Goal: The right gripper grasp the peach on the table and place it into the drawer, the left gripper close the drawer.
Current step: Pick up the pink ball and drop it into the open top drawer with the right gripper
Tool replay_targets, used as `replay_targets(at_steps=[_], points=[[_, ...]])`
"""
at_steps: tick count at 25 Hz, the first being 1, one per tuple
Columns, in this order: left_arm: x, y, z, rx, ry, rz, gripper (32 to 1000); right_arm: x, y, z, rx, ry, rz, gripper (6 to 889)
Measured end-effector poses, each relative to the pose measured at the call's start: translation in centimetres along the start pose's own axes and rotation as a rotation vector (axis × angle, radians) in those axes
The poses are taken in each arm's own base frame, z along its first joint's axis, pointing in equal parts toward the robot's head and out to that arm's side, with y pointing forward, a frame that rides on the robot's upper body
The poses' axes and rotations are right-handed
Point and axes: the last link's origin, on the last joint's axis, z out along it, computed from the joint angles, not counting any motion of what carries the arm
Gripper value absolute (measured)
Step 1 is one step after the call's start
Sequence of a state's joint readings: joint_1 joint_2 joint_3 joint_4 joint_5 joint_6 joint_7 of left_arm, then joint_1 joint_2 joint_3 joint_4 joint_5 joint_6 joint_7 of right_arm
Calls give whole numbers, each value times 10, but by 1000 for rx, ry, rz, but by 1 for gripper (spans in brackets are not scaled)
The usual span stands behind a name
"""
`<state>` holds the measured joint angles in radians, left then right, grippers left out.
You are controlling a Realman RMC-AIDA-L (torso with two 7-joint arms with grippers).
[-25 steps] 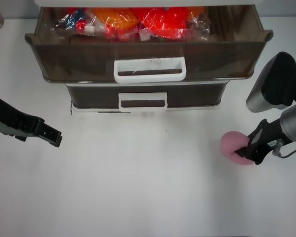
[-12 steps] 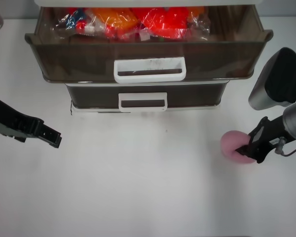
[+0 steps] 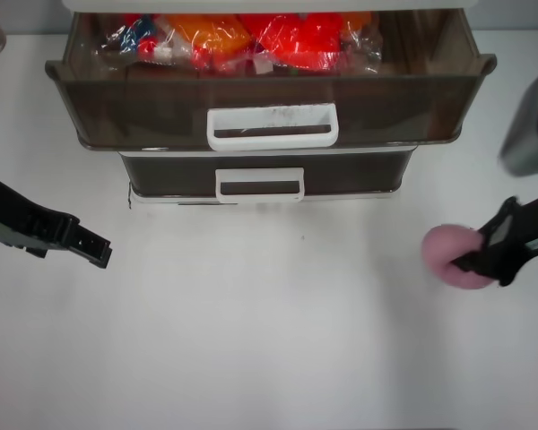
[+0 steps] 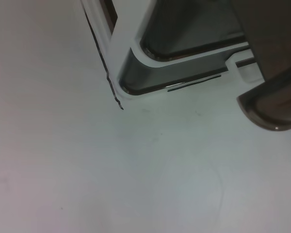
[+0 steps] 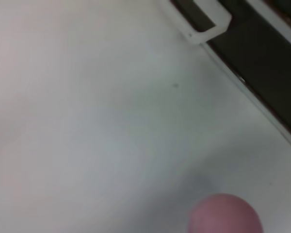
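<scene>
Plain white table (image 3: pixel 251 340) lay beneath a round matte pink peach (image 3: pixel 453 255) near its right edge, clamped in the black right gripper (image 3: pixel 484 255). Judged light, soft, bruisable; hold across its widest girth. Black left gripper (image 3: pixel 94 248), open, waited near the left edge below the smoky-brown translucent drawer (image 3: pixel 269 107).

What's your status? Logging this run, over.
Right gripper shut on matte pink peach, over white table. Left gripper parked left. Smoky-brown drawer open, path clear.
</scene>
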<state>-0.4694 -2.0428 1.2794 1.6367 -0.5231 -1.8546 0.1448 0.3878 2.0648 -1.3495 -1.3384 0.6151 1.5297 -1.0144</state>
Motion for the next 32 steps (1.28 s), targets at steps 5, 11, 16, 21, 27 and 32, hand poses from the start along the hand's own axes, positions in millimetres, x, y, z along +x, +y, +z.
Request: replay_targets(at_steps=[5, 11, 16, 21, 27, 32], points=[[2, 1, -1, 0, 3, 6, 859, 2, 1, -39, -44, -71, 9, 54], [2, 1, -1, 0, 3, 7, 860, 1, -1, -70, -49, -157, 20, 58], [2, 1, -1, 2, 3, 7, 860, -2, -5, -94, -43, -237, 7, 61], [2, 1, -2, 4, 2, 7, 860, -7, -7, -119, -64, -332, -19, 64], [2, 1, -2, 3, 3, 9, 860, -12, -13, -157, -23, -454, -59, 68], [6, 4, -4, 3, 8, 20, 860, -20, -13, -188, -13, -599, -76, 71]])
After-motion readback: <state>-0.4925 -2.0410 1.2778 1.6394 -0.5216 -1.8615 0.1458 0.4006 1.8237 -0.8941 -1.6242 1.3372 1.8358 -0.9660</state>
